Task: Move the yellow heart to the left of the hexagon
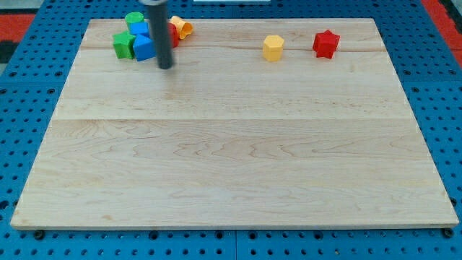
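— What do you see of the arm?

— Mostly the rod [160,32], operator. You get a straight, round shaft, dark grey, close to charcoal, coming in from the view's top edge.

— Any markings, screws, cables?

— None that you can make out. The surface looks plain and matte, with a faint paler sheen down one side.

— And the end?

— My tip [166,67] is cut blunt, same width as the shaft, same dark colour. Its outline is slightly soft, blurred. Only a little of the arm above the rod shows.
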Robot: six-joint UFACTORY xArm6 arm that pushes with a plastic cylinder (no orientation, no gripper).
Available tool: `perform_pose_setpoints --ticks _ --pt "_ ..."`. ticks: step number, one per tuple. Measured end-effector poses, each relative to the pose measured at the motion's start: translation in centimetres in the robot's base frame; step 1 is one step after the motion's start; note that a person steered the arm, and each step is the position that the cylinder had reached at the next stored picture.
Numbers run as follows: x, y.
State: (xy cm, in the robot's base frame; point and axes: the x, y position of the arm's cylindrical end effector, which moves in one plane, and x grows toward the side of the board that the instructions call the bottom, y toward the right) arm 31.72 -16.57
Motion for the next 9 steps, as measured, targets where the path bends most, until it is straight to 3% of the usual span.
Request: perform_pose_setpoints --ticks 1,2,3,4,5,7,9 --pt "-0.2 -12.6" --pt "-1.9 -13.8" --pt "-6.8 -13.5" --pt "-12.5 -11.9" --pt "-12.6 -11.4" --pt "-12.5 6.2" --pt "-12.5 8.8"
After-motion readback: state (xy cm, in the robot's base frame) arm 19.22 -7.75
